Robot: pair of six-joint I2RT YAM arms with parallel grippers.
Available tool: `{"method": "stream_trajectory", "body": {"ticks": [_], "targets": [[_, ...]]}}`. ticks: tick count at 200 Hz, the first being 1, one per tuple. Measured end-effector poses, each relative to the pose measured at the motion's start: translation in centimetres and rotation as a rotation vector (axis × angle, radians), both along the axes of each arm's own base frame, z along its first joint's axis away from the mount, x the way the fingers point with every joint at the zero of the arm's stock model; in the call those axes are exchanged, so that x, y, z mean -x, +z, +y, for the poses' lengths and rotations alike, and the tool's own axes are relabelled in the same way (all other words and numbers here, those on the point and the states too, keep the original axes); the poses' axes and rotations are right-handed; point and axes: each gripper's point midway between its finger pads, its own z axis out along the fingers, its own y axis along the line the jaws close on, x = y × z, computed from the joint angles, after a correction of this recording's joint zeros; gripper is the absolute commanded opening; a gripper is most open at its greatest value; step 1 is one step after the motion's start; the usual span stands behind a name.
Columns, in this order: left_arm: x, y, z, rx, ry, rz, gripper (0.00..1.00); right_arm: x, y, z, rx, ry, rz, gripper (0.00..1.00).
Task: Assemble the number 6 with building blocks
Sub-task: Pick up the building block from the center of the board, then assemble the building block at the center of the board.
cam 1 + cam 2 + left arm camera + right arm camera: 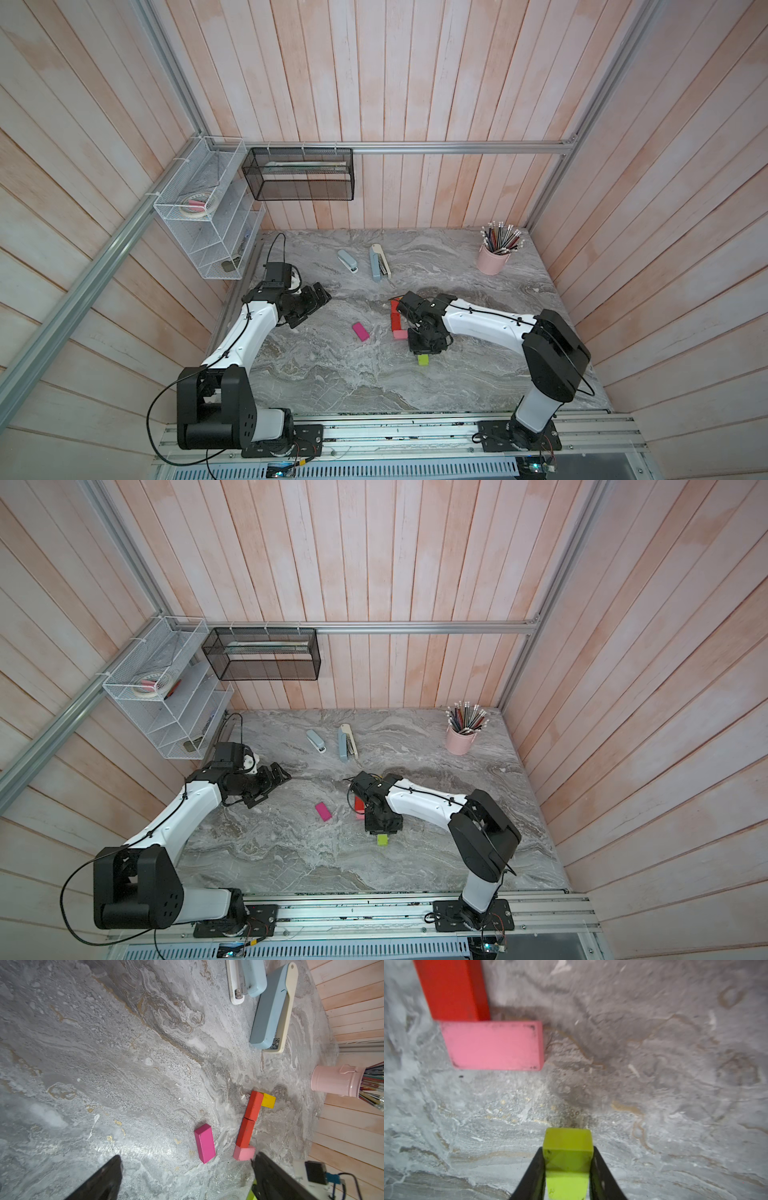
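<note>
Both top views show only the end of the lime green brick (423,360) poking out at six o'clock from my right gripper (424,353), whose wrist view shows it clenched between the fingers (534,1174).

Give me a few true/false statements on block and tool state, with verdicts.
1. The right tool is shut on the green block. True.
2. The left tool holds the magenta block. False: it is open and empty, and that block lies alone on the table.
3. The two red blocks lie end to end. True.
4. The pink block touches the yellow block. False: they sit at opposite ends of the red pair.
5. The cup holds pencils. True.
</note>
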Motion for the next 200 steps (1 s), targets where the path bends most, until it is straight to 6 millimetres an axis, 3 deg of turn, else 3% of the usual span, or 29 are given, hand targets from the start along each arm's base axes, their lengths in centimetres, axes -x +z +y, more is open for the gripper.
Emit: {"method": "stream_trajectory", "body": {"ticks": [31, 72, 114, 200], "targets": [[0.0, 0.0, 0.0, 0.001, 0.000, 0.000, 1.00, -2.3, 0.5, -1.9, 0.021, -0.038, -0.034, 0.31], [0.0, 0.0, 0.0, 0.000, 0.001, 0.000, 1.00, -4.4, 0.2, -2.5, 0.033, -0.028, -0.048, 0.31], [0.0, -0.1, 0.0, -0.002, 0.002, 0.004, 1.00, -6.4, -0.7, -2.1, 0.042, -0.008, -0.052, 0.31], [-0.3, -0.5, 0.1, -0.002, 0.002, 0.016, 1.00, -8.5, -1.7, -0.1, -0.005, 0.005, -0.054, 0.30]]}}
